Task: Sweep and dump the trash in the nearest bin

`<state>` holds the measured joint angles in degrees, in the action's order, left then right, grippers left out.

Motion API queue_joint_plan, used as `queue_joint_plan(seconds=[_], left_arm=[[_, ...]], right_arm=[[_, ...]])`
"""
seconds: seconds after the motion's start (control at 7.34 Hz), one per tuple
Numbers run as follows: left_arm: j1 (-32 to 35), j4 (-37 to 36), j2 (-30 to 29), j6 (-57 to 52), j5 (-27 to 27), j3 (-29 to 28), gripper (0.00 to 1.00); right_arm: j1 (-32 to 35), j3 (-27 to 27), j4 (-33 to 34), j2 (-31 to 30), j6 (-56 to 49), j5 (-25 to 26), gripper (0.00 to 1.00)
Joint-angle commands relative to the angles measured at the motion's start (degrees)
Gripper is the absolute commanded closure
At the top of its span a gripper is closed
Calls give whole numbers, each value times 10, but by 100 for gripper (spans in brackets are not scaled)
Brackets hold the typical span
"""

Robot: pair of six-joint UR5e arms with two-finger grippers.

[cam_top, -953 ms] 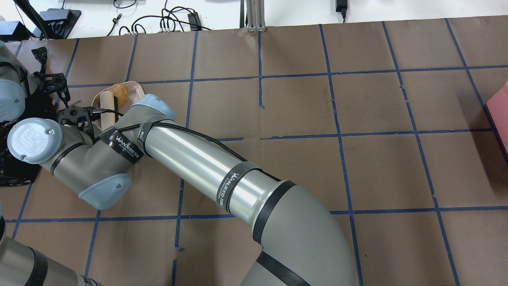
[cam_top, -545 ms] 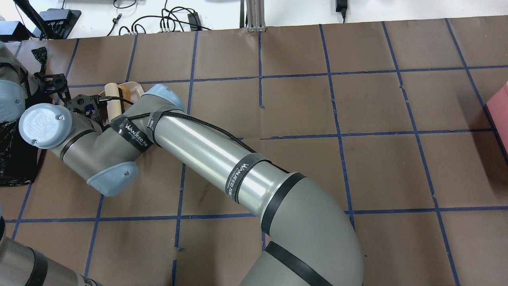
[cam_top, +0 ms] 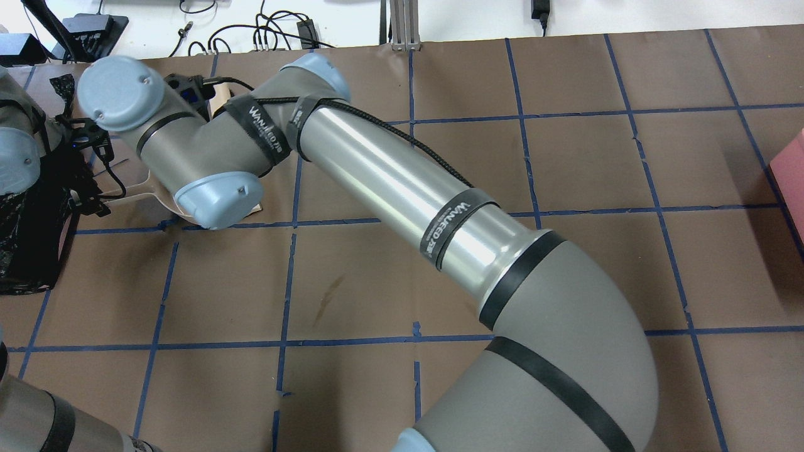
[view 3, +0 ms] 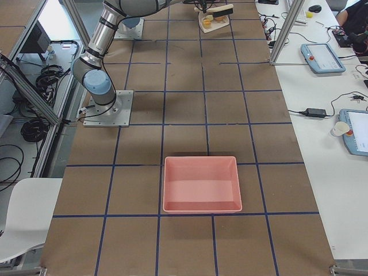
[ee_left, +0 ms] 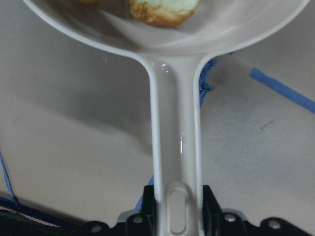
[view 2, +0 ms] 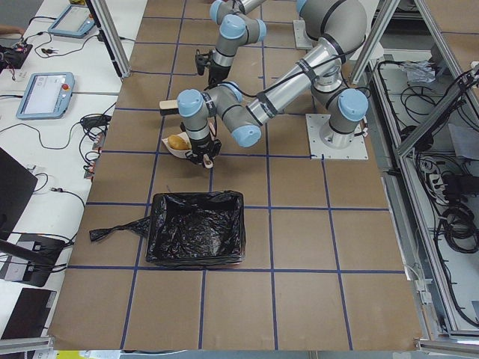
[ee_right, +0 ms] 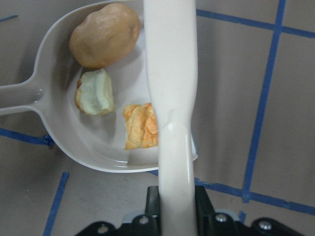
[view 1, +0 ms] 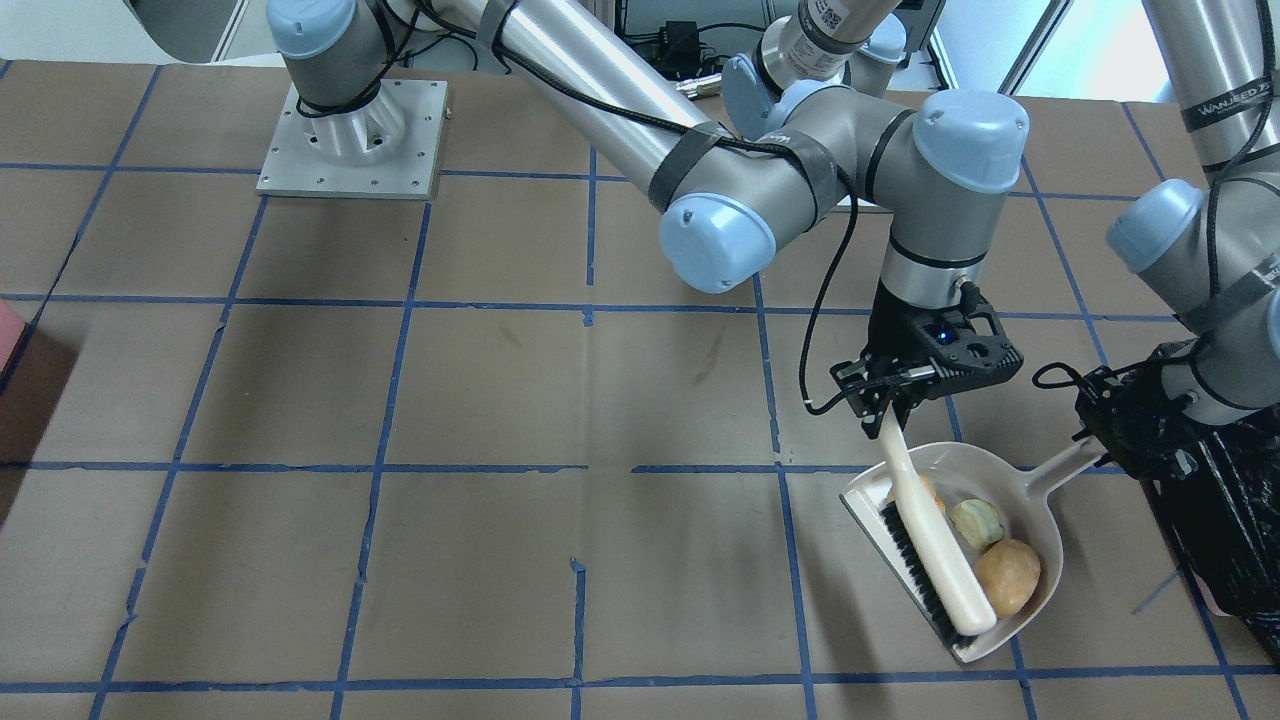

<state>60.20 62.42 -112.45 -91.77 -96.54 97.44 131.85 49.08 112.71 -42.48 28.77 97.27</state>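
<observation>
Three scraps: we see the trash [ee_right: 106, 73] sitting in the dustpan [view 1: 1040, 500], a brown lump [view 1: 1008, 577] and two pale chunks.
Where the trash is: in the pan, at about 9 o'clock from the bin [view 1: 1225, 540] in the front view, just beside it.
Left gripper [ee_left: 177, 216]: our fingers are squeezed tight on the dustpan handle [ee_left: 174, 142].
Right gripper [view 1: 905, 395]: our fingers are clamped on the brush [view 1: 930, 540] handle, with the bristles across the pan's open edge.
Step now: we think the sweeping is done, since we see no scraps on the table [view 1: 500, 400].
Next move: we should lift the pan, carry it over the black bag and tip it.
Take care: we should keep the brush at the pan's mouth so the round lump cannot roll out.
</observation>
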Motion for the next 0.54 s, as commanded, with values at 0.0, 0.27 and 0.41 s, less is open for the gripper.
queue_joint_plan(seconds=[0.0, 0.27, 0.41], left_arm=[[-2, 2, 1, -1, 19, 1, 99], [-20, 12, 1, -1, 60, 7, 99], [-38, 13, 1, -2, 96, 9, 99]], right_arm=[[-84, 23, -34, -15, -11, -8, 82], [-144, 63, -91, -43, -34, -8, 82], [-176, 88, -105, -60, -53, -9, 82]])
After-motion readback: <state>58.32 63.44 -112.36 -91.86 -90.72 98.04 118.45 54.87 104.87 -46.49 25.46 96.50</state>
